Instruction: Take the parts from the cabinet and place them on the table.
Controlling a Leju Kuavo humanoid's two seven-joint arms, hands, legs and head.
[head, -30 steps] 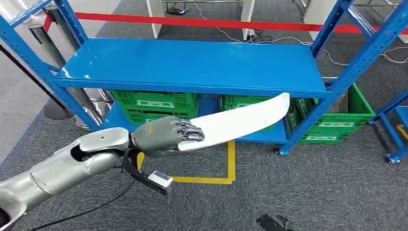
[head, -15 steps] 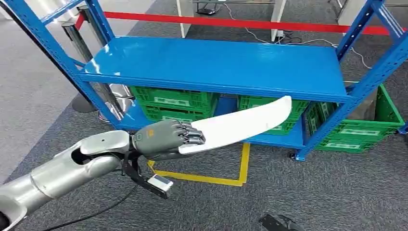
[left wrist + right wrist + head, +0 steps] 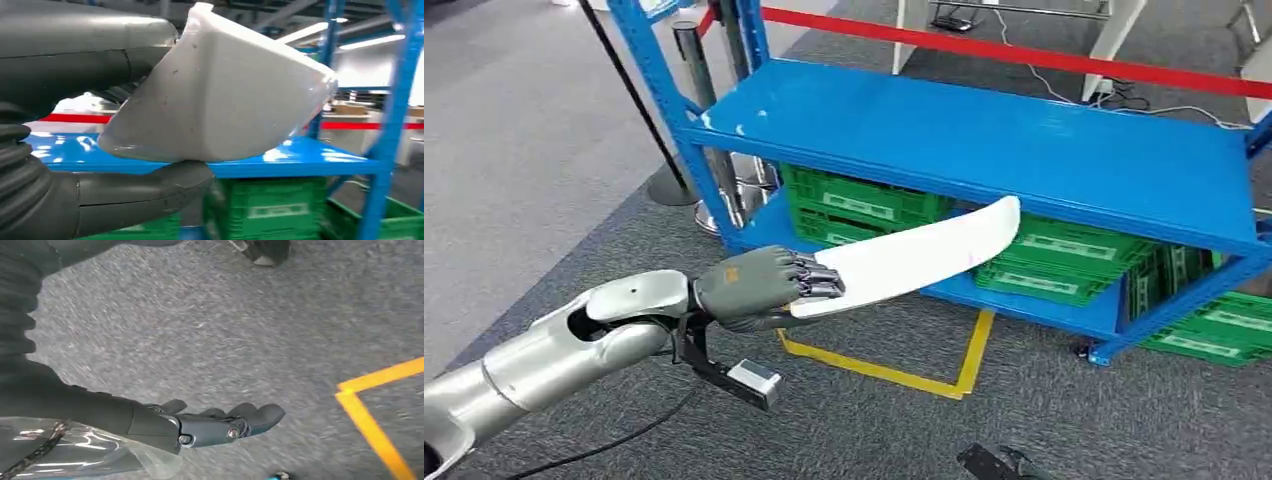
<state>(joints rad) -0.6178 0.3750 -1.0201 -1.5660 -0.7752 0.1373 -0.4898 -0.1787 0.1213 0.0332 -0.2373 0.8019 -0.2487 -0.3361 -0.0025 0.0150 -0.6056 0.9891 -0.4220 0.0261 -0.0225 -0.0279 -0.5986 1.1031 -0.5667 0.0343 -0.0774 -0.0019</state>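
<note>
My left hand [image 3: 759, 288] grips one end of a long, curved white part [image 3: 914, 255], holding it out in front of the blue cabinet [image 3: 984, 140]. In the left wrist view the white part [image 3: 220, 95] sits between the thumb and the fingers of the left hand [image 3: 75, 125]. The cabinet's upper shelf is bare. My right hand [image 3: 210, 425] hangs over grey carpet with its fingers loosely extended and nothing in it.
Green crates [image 3: 854, 205] stand on the cabinet's lower shelf, with more green crates [image 3: 1224, 325] at the right. Yellow floor tape [image 3: 969, 355] marks the carpet in front. A barrier post [image 3: 639, 110] and red tape [image 3: 1024, 55] stand behind the cabinet.
The whole picture has shifted: the camera has turned left, so the cabinet now sits further right. My left hand still holds the white part in the same pose.
</note>
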